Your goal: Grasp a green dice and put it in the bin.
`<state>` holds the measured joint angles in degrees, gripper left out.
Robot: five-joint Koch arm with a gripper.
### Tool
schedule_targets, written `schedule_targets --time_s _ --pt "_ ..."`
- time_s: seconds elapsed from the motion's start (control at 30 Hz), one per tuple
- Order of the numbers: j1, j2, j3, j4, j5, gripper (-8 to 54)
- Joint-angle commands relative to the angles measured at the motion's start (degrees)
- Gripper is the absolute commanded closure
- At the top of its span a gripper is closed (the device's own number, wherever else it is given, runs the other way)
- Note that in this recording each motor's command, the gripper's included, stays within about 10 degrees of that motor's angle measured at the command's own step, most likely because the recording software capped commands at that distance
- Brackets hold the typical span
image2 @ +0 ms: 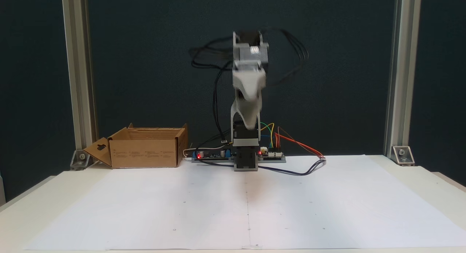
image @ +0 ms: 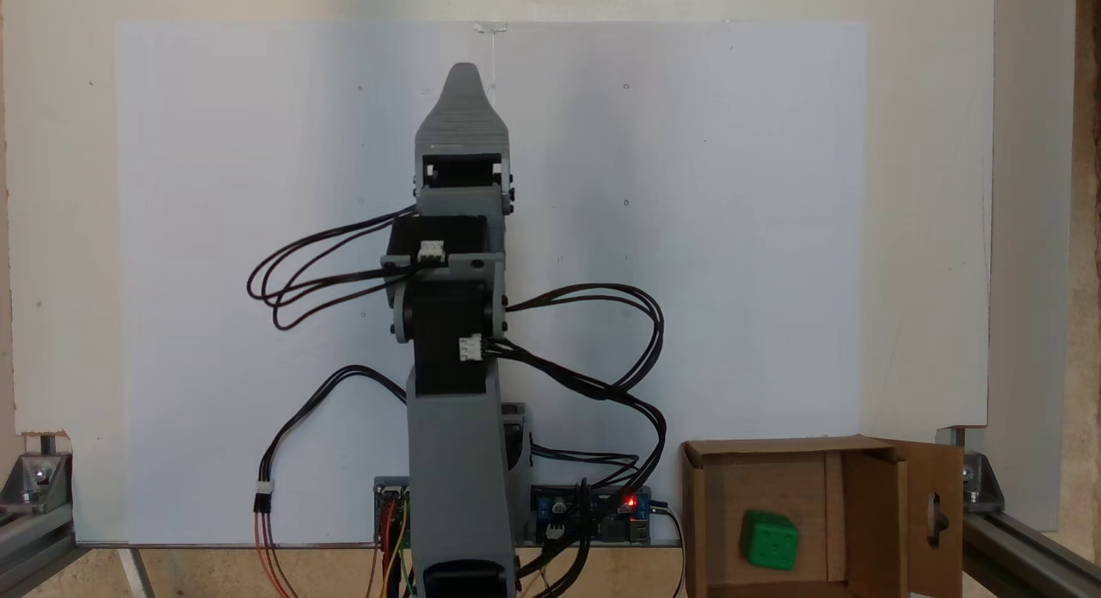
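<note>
In a fixed view looking down from above, you are seeing the green dice (image: 769,540) lying on the floor of the bin (image: 873,503), which is sitting at about three o'clock from the arm's base; one side flap, with a cut-out slot, is hanging open toward three o'clock. The grey arm is reaching toward twelve o'clock over the white paper sheet (image: 731,237), and the fingers (image: 464,80) are presenting a single tapered tip, one jaw stacked over the other, so you cannot tell how far apart they are; nothing green is showing on them. Judging from this, the drop looks done and the step in hand is the retreat: you are best keeping the arm clear of the bin walls, letting the looping black cables (image: 602,340) hang free, and settling it slowly. In a fixed view from the front, the arm is blurring with motion, the fingers (image2: 250,126) pointing down near six o'clock above the base, again too smeared for you to judge their opening. The bin (image2: 145,153) is standing at nine o'clock from the base, well apart from it. The desk (image2: 442,182) is carrying the paper sheet (image2: 309,209), aluminium posts (image2: 402,74) are rising at both back corners, and a dark backdrop is closing the room behind.
</note>
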<state>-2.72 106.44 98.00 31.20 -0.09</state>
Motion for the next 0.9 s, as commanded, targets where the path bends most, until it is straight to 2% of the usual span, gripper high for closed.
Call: schedule_targets --time_s 0.0,0.37,0.7,0.87 --pt "-0.88 3.52 3.25 -9.30 1.93 1.1" --pt "4.66 11.51 35.07 -38.56 1.76 0.3" --pt "6.86 15.12 50.36 -64.05 1.67 0.8" --pt "6.33 22.24 55.90 -76.01 1.76 1.0"
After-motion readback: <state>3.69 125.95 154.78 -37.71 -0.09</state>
